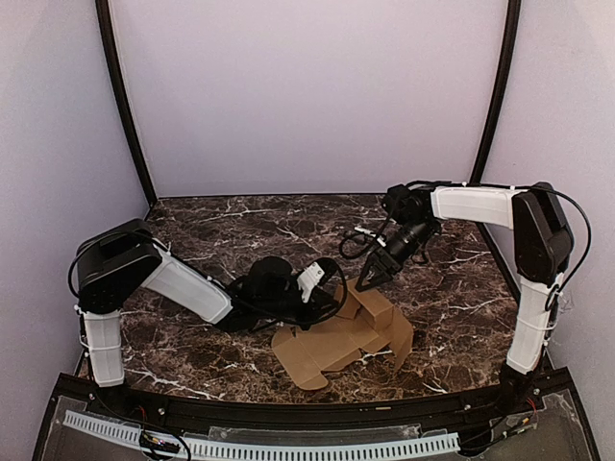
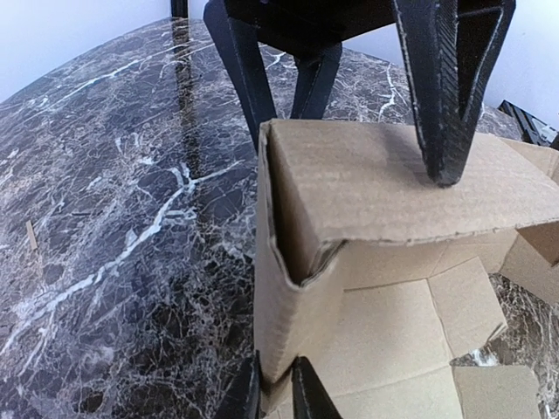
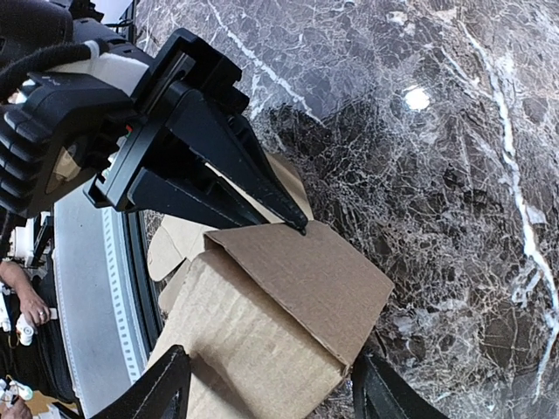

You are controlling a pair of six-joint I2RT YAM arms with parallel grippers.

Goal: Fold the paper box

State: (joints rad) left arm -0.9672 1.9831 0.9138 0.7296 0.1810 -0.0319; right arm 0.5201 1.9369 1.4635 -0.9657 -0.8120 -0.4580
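Where the left tool (image 2: 278, 391) meets the box (image 1: 338, 338), its fingers (image 2: 307, 401) stand narrow and nip the lower edge of an upright cardboard wall; seen from the right wrist, the same fingers taper to one point at the raised corner, tips touching the card. Just ahead of that tool the wall turns over into a flat top panel, making a half-formed cube; beyond it and to the tool's right the rest of the sheet lies flat, flaps spread on the table (image 1: 211, 226).

The right tool (image 3: 275, 386) points in from the far side, facing the left one; its jaws stand wide, straddling the raised part rather than clamping it; one finger (image 2: 450, 96) rests its tip on the top panel, the other finger (image 2: 244, 78) drops behind the far edge of the wall. In its own wrist view the folded block fills the gap between its fingers, one finger over the card, the other beside the block's edge over bare marble.

From above, both tools meet at the far end of the box, almost tip to tip; the box lies just under them and on their near side, close to the table's front edge — somewhat toward the right arm's base; a flap at its right end is raised.
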